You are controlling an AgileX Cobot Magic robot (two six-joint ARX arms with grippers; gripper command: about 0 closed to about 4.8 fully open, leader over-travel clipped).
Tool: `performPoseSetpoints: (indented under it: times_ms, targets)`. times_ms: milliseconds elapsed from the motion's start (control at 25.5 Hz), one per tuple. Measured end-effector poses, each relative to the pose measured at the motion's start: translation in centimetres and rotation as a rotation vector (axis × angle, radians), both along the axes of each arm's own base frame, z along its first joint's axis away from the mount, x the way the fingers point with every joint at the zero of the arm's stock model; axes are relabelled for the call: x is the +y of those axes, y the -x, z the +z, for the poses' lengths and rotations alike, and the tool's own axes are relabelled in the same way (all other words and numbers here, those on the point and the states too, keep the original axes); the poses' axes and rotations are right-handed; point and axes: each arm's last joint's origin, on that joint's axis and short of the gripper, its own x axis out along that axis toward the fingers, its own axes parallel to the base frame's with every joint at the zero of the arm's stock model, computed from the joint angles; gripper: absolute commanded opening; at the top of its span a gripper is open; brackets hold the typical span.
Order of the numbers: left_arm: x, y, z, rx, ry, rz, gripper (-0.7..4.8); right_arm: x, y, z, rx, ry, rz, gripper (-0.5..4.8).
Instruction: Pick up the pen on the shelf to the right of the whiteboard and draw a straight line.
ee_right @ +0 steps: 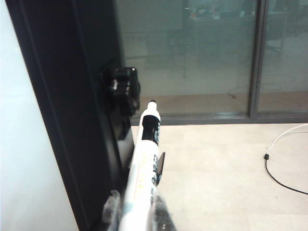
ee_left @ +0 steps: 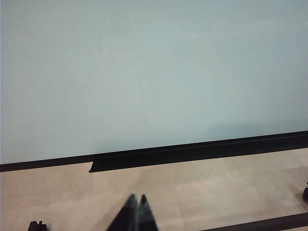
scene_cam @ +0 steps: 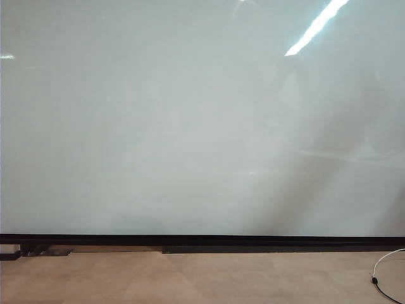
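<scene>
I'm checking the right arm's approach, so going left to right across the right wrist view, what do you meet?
Glossy pale whiteboard → its black edge frame → slim white marker pen with dark tip between the right tool's fingers → tan floor → thin dark cable.

The left gripper (ee_left: 135, 207) shows in the left wrist view as two thin black fingers that narrow to sharp tips; they look smooth and a bit shiny. The right gripper (ee_right: 136, 211) shows in the right wrist view with see-through, soft-looking pads (ee_right: 111, 208) on dark fingers; no arm shows in the exterior view.
</scene>
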Motion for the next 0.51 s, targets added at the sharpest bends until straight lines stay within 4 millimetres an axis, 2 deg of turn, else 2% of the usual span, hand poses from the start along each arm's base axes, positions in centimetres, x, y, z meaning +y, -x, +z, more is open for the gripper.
performPoseSetpoints:
  times_ms: [118, 274, 353, 510]
  targets:
    - [0.00, 0.00, 0.00, 0.000, 0.000, 0.000, -0.05, 0.00, 0.00, 0.00, 0.000, 0.000, 0.000, 0.40]
    - [-0.02, 0.00, 0.00, 0.000, 0.001, -0.008, -0.05, 0.00, 0.03, 0.13, -0.012, 0.004, 0.000, 0.38]
    - [-0.03, 0.00, 0.00, 0.000, 0.001, -0.011, -0.05, -0.08, -0.04, 0.40, -0.023, 0.002, 0.002, -0.01]
    - [-0.04, 0.00, 0.00, 0.000, 0.001, -0.012, -0.05, -0.11, -0.03, 0.84, -0.033, 0.006, 0.001, -0.01]
